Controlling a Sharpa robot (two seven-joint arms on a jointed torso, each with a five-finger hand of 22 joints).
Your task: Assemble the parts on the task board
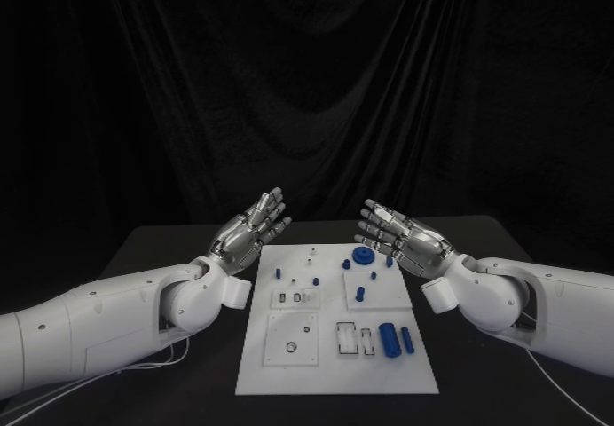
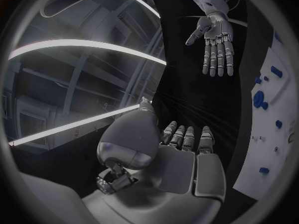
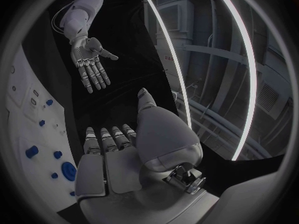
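1. Hovering over the far end of the board (image 1: 256, 377), both hands are raised with palms facing each other: left hand (image 1: 251, 232) at the board's far left corner, right hand (image 1: 402, 238) at its far right corner. Fingers of both are straight and spread, holding nothing.
2. The board lies flat in the middle of the black surface (image 1: 153, 248), long axis running near to far, between the two arms.
3. Loose blue parts sit mostly on the right half: a round knob (image 1: 362, 257) and small pegs (image 1: 359, 293) at the far right, two upright-lying cylinders (image 1: 390, 340) in the near-right area. Two small blue pegs lie on the left side.
4. Key relation: the knob is just below and inward of the right hand, near its fingertips; the left hand is well apart from it. Judgement: the right hand is the nearer one for most parts and would need to turn palm-down and descend.
5. The two cylinders lie near-to-far along their length, nearer the robot than either hand.
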